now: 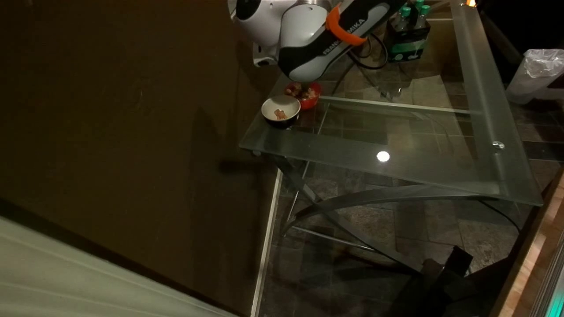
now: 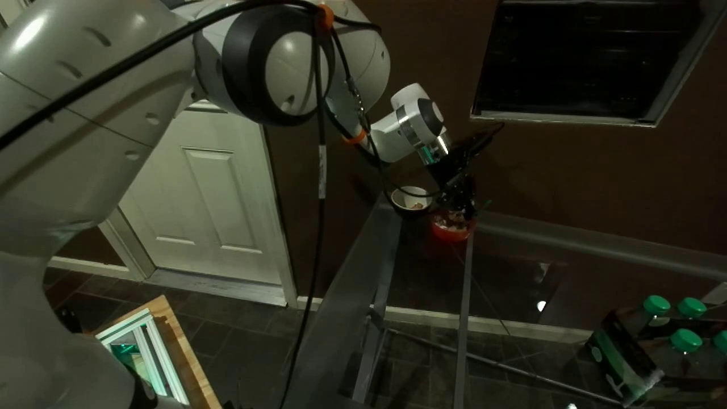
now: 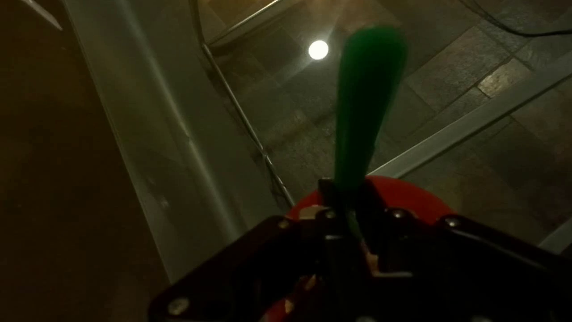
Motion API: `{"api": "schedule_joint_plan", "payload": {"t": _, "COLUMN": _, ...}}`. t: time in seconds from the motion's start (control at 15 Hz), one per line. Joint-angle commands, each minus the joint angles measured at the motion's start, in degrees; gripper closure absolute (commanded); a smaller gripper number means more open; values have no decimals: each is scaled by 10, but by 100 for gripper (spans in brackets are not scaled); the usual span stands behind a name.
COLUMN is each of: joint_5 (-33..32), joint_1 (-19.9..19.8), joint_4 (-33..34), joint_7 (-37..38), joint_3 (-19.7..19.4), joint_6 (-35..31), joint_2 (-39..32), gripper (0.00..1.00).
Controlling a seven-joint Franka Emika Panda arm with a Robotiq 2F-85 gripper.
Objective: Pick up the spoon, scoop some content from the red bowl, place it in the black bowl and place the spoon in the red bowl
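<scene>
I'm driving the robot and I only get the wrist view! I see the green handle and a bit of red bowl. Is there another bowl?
Observer: Yes, both exterior views show a black bowl with a white inside, right beside the red bowl.
Operator: Ooh, is it empty?
Observer: No, a little food lies in the bottom of it.
Operator: What else is on the table that I can't see?
Observer: A carton of bottles with green caps stands there, apart from the bowls.
</scene>
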State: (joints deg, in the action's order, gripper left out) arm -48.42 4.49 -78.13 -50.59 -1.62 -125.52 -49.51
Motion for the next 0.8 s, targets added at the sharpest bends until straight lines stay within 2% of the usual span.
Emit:
{"api": "schedule_joint_plan", "payload": {"t": 0.0, "joint_5": -4, "joint_1": -18, "joint_4": 3, "joint_7": -40, "joint_3": 13, "joint_6": -44, "joint_2": -10, "gripper": 96}}
{"api": "schedule_joint_plan", "payload": {"t": 0.73, "joint_5": 14, "joint_1": -51, "joint_4": -5, "joint_7": -120, "joint_3": 21, "joint_6": -132, "joint_2": -10, "gripper": 96}}
